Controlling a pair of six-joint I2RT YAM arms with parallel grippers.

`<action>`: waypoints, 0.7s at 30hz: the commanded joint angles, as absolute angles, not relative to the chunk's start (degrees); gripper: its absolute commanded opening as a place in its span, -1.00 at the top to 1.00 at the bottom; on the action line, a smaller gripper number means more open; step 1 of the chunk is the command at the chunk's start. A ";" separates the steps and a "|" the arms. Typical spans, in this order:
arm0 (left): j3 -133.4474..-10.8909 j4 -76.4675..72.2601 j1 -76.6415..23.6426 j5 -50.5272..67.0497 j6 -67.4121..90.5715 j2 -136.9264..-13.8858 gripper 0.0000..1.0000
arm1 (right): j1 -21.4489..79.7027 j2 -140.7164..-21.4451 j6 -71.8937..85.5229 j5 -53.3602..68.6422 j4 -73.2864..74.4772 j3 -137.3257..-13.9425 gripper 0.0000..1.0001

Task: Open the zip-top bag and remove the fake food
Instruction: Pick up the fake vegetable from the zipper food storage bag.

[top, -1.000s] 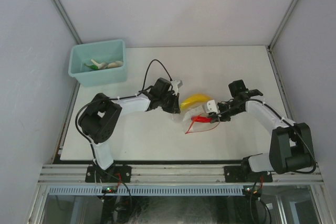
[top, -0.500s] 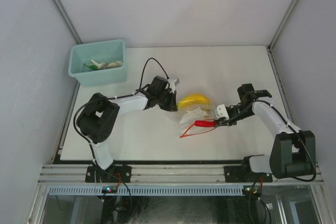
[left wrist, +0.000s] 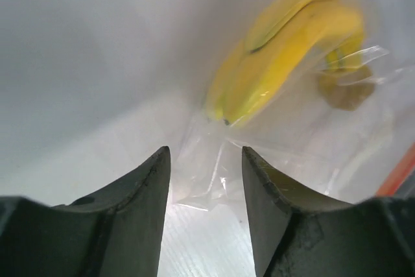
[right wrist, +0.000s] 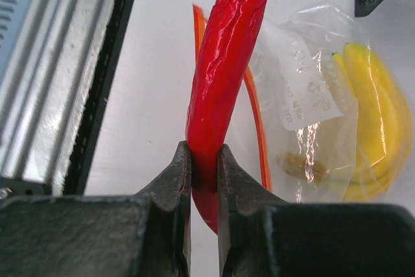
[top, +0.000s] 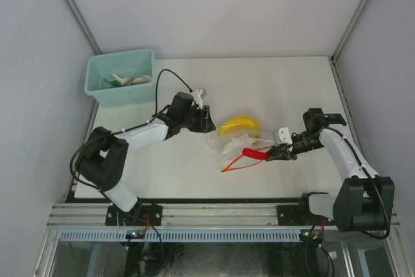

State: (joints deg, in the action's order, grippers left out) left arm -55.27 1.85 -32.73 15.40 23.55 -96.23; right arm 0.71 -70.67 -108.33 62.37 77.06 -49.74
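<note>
The clear zip-top bag [top: 235, 142] lies crumpled mid-table, its red-orange zip strip [top: 235, 165] toward the near edge. A yellow banana [top: 240, 123] shows through the plastic at the bag's far side. My right gripper [top: 272, 154] is shut on a red elongated piece of fake food [right wrist: 224, 63], held over the bag's mouth. In the right wrist view the bag's white label [right wrist: 305, 79] and the banana [right wrist: 376, 115] lie beyond it. My left gripper [left wrist: 204, 160] stands open at the bag's left corner [left wrist: 207, 183], with plastic between its tips but not pinched.
A teal bin [top: 97, 89] with green and whitish toy pieces [top: 123, 80] stands at the back left. The table's near edge and metal rail [right wrist: 58, 82] run well clear of the red piece.
My left gripper has opened, let go of the bag and drawn back to the left. My right gripper has lifted the red piece higher.
</note>
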 commanded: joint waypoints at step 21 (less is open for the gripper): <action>-32.27 -37.35 -24.38 7.62 50.84 -61.14 -1.00 | -4.11 -69.52 -46.90 87.42 60.93 -60.12 1.00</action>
